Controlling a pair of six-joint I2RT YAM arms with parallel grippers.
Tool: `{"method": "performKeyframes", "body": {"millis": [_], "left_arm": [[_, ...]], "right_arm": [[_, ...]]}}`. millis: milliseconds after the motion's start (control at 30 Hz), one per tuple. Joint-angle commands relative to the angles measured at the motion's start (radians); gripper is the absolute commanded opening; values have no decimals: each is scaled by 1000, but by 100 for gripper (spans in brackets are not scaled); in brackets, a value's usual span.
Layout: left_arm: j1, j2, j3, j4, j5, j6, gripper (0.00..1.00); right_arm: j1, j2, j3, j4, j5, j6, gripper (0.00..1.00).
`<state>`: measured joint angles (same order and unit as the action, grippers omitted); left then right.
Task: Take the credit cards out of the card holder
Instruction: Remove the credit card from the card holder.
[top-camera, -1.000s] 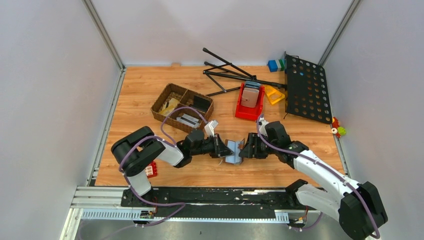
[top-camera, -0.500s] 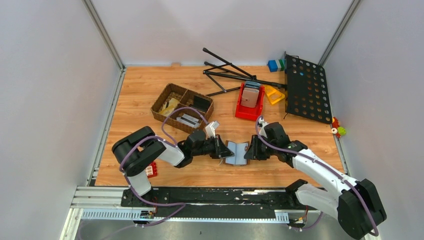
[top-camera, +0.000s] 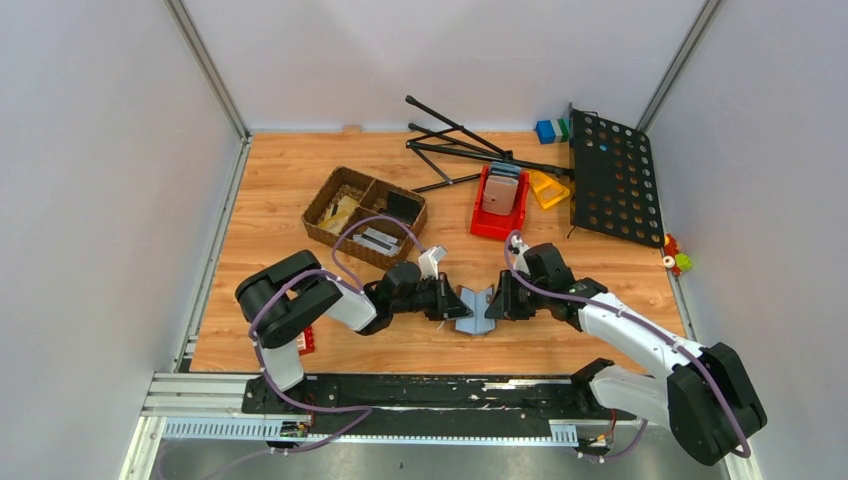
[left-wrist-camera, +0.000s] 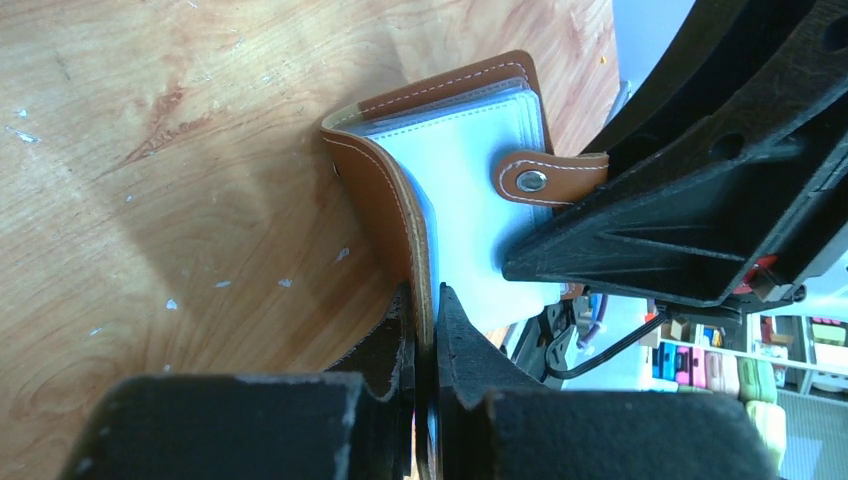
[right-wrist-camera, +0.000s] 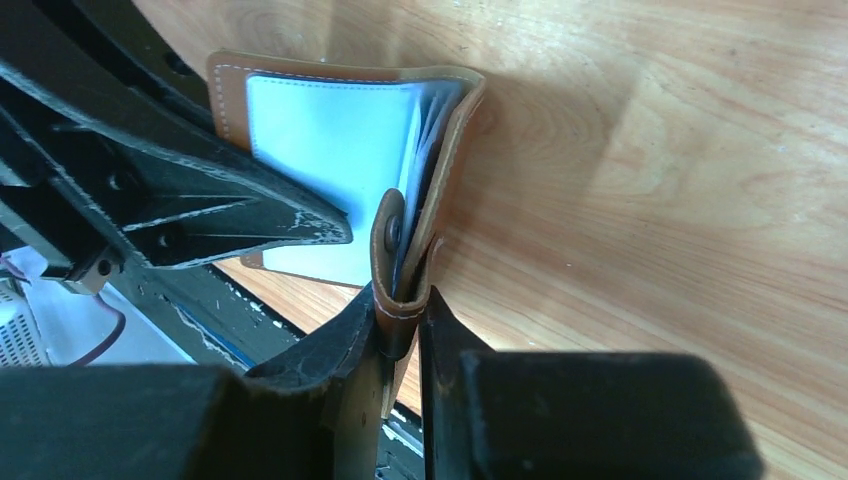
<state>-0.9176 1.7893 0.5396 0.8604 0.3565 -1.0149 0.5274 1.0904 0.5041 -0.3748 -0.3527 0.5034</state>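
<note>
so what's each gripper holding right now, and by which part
Both grippers hold the card holder, opened between them: the left gripper pinches one brown cover's edge, the right gripper the other cover at its tab clasp.

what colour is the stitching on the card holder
White, against the brown leather of the card holder; it shows best in the left wrist view.

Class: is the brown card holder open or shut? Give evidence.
Open: the card holder forms a V, left fingers pinching one cover, right fingers the other; tab clasp unfastened, pale inner sleeves showing.
</note>
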Motion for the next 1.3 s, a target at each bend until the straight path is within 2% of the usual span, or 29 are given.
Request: {"method": "performKeyframes", "body": {"millis": [0,67,100,233,300,433,567,633,700,933,1267], "left_arm": [[-17,6,43,8,-5,42,1],[-17,0,50,-43,-19,63,6],[-17,-3,53,-62,-22,69,11],[-16,-19,37,-57,-15,62,45],[-17,-43,26,-57,-18,68,56],[-17,-119,8,-120,-38,140,68],[-21,-203,12,-275,-90,264,79],[-30,-239,19,-348,-114,309,92],[-50,-258,39,-393,-132,329,98],[-128,-275,105,-558,-305,479,100],[-188,-385,125,-664,-469,687,100]], "right_arm": [[10,-20,-1,63,-41,4,14],[10,-24,-1,59,-45,5,12],[10,-23,-1,57,-47,7,11],[8,-19,-8,65,-63,26,0],[3,-22,-14,80,-79,45,0],[-9,-25,-13,93,-106,79,0],[-21,2,24,56,-120,86,0],[-22,5,33,49,-118,91,0],[-22,-6,30,57,-118,107,0],[-22,11,49,36,-132,125,0],[-22,80,118,-70,-97,118,0]]}}
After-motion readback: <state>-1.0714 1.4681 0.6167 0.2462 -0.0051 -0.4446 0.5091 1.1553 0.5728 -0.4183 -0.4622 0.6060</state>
